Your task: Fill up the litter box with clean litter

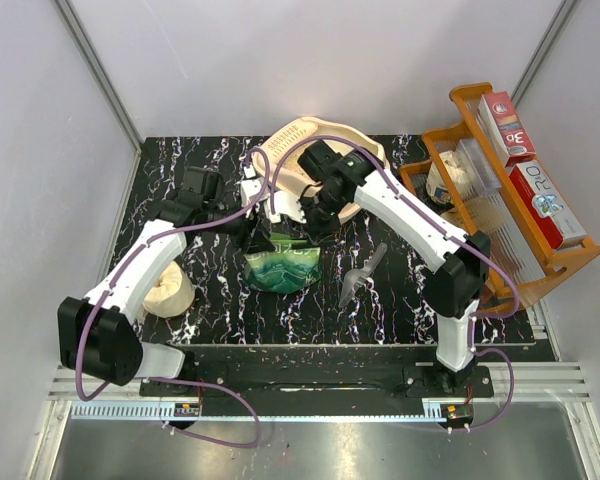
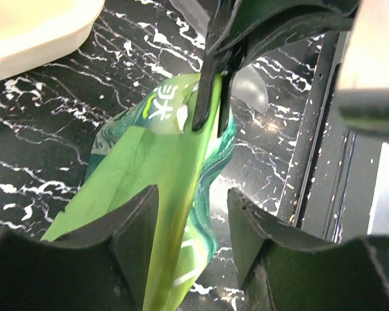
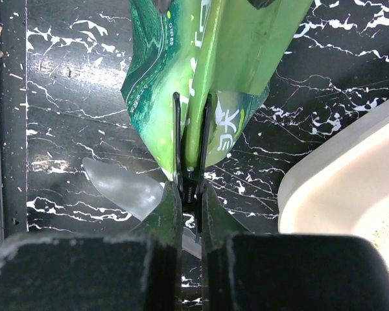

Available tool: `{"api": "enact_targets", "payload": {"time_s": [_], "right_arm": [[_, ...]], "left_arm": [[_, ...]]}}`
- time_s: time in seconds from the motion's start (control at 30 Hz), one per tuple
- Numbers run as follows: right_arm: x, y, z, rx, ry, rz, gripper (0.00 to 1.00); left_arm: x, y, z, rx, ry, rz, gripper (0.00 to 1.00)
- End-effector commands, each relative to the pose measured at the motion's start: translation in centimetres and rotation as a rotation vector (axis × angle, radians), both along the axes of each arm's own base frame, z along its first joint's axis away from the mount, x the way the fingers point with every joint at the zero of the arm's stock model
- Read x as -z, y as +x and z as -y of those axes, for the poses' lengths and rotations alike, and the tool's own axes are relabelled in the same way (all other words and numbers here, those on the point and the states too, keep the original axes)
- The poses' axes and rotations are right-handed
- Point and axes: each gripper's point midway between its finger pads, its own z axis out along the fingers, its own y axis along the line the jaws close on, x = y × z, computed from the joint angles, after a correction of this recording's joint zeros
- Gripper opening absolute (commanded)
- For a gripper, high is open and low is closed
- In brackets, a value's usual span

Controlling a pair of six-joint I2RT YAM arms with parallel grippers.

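The litter box (image 1: 332,123) sits at the far middle of the table (image 1: 210,312), a smooth cream plastic tray with a thick rolled rim and a patch of fine slots at its left corner. Much of it is hidden under the right arm. In the right wrist view its floor looks faintly grainy near the bottom corner, but I cannot tell whether that is litter.

Just in front of the tray lies the bag (image 1: 280,268), glossy green film with darker green swirls and white lettering, folded so that a stiff crease stands up along its length. The right gripper (image 3: 192,97) is clamped tight on that crease, its thin black pads pressed flat with the film pinched between them. The left gripper (image 2: 189,201) straddles the same fold further along with its blunt black jaws parted. The bag passes between them, and a clear gap shows on one side, so it grips nothing.

A clear, rounded plastic piece (image 3: 120,188) lies on the table beside the bag. The tabletop is shiny black with white marble veins. A grey scoop (image 1: 360,275) lies to the right of the bag, and a cream tape roll (image 1: 168,295) is near the left arm. An orange wooden rack (image 1: 470,96) at the right edge holds red boxes (image 1: 508,128).
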Motion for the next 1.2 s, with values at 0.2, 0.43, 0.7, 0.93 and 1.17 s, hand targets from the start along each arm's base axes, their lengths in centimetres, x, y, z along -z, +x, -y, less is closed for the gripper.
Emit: {"api": "enact_targets", "payload": {"time_s": [0.2,0.43,0.7,0.93,1.17], "right_arm": [[-1.2,-2.2,0.0,0.041,-0.048,-0.075,0.00],[0.8,-1.9,-2.3,0.039,0.002,-0.148,0.00],[0.0,-0.3,-2.7,0.161,0.057,-0.076,0.31],[-4.7,1.1,0.2,0.370,0.162,0.015,0.61],[-9.7,6.8,4.5,0.934,0.324,0.051,0.85]], "left_arm": [[-1.5,0.0,-0.8,-0.027,-0.011,0.045,0.51],[-1.2,-0.2,-1.8,-0.075,0.016,0.048,0.52],[-0.7,-0.4,-2.2,-0.104,0.029,0.045,0.61],[-1.0,-0.3,-2.8,-0.116,0.059,0.056,0.71],[-3.3,1.4,-3.2,-0.164,0.063,0.111,0.99]]}}
